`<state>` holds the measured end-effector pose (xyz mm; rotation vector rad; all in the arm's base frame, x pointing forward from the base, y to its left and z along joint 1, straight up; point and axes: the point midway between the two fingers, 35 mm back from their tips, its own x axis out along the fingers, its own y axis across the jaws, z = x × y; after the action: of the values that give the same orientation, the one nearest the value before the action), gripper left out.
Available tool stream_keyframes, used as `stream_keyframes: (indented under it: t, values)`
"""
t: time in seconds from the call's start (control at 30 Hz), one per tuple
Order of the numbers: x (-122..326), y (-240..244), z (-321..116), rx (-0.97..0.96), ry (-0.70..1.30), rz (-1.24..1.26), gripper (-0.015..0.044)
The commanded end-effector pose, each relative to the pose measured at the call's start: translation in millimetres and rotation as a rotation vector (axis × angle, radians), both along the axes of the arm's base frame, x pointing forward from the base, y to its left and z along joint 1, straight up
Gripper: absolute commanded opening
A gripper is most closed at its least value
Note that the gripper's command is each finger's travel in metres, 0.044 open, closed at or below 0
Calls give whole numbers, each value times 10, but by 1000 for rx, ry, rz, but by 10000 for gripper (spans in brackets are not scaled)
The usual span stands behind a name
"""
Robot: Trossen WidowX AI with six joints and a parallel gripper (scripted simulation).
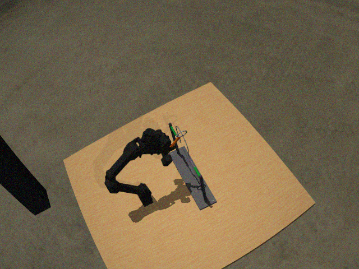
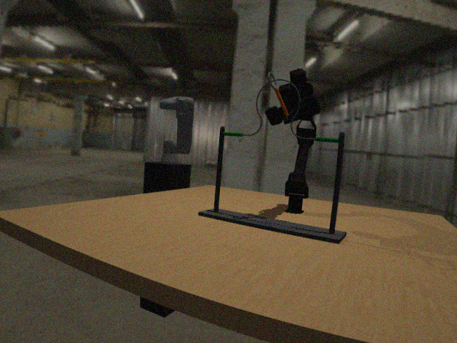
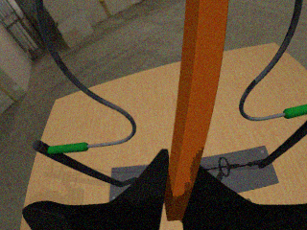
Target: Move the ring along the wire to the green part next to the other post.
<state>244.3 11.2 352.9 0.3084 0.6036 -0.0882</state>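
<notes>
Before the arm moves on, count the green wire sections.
2: one green section beside one post, the other green section beside the opposite post.

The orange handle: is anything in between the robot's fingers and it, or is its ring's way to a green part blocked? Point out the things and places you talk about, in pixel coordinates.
Nothing sits between the fingers and the orange handle [image 1: 174,142] [image 2: 281,102] [image 3: 199,72]; they're shut on it. I see nothing blocking the ring either way.

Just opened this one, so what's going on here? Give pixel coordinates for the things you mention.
The arm's gripper [image 1: 171,147] [image 2: 287,118] [image 3: 171,155] holds a ring [image 1: 179,137] by its orange handle [image 1: 174,142] [image 2: 281,102] [image 3: 199,72]. The ring is up at the wire's [image 2: 257,99] [image 3: 86,92] raised grey loop, between the green ends. It has not been released.
</notes>
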Motion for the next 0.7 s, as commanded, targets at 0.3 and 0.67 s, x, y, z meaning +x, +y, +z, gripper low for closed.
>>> stream_keyframes:
  t: [0.3, 0.67]
  values:
    - [0, -78, -21, -188, 12, -6, -150]
    - [-5, -140, -27, -339, 20, -8, -150]
